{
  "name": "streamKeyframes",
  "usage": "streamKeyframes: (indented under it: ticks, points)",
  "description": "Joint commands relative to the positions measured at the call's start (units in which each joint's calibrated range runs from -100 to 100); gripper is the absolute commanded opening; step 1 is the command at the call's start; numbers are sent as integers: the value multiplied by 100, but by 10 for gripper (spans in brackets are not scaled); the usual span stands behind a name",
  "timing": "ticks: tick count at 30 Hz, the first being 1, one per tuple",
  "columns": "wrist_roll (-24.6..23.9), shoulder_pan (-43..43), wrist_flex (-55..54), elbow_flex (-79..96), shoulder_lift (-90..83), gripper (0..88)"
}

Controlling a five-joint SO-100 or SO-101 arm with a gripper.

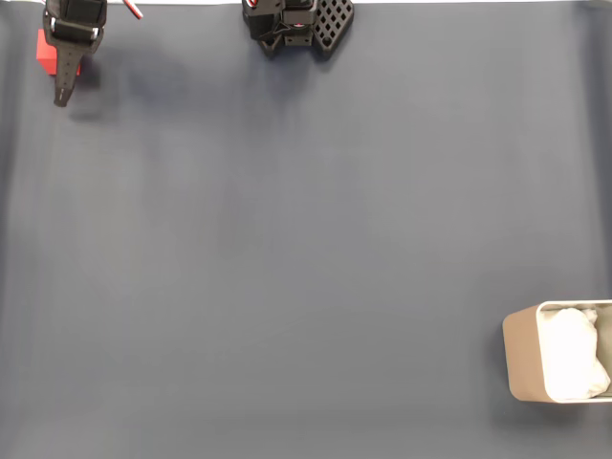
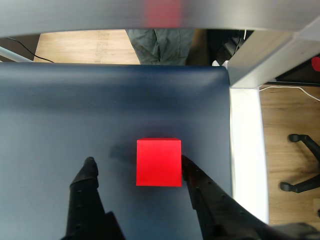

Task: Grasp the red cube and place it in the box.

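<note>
The red cube [image 2: 158, 162] is sitting flat on the dark blue tabletop [image 2: 100, 110], square to the wrist camera, and you are bracketing it with the gripper [image 2: 137, 165]. The fingers [image 2: 89, 172] are spread apart and holding nothing: in the wrist view the right one is lying against, or just beside, the cube's right face, while the left one is standing off with bare mat between it and the cube. That lopsided stance reads as an approach made a little off-centre, so closing from here would probably push the cube leftward before both fingers bite.

In the fixed view the cube [image 1: 44, 51] is showing at the far left corner, half hidden under the gripper [image 1: 63, 86], which is hanging over it from above. The arm's base [image 1: 292, 24] is sitting at the far edge near the middle, so you are working at a long sideways reach, which likely explains the slanted entry.

The box [image 1: 521, 354] is lying at the near right corner, well apart from the cube, open side up with white wadding [image 1: 574, 354] showing inside; the whole tabletop is lying between them. Judging by this, the grasp is not yet made, and the carry across will be the long part.

Beyond the mat's right edge, the wrist view is showing wooden floor [image 2: 285, 115] and a chair base [image 2: 302, 160], so the cube is close to the tabletop's border.
</note>
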Motion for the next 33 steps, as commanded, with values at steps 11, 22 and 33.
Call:
streamKeyframes:
  ticks: [11, 22, 33]
  points:
    - [98, -94, -102, -26, -54, 233]
    - [127, -116, -102, -90, -37, 175]
    - [151, -123, -86, -136, -28, 127]
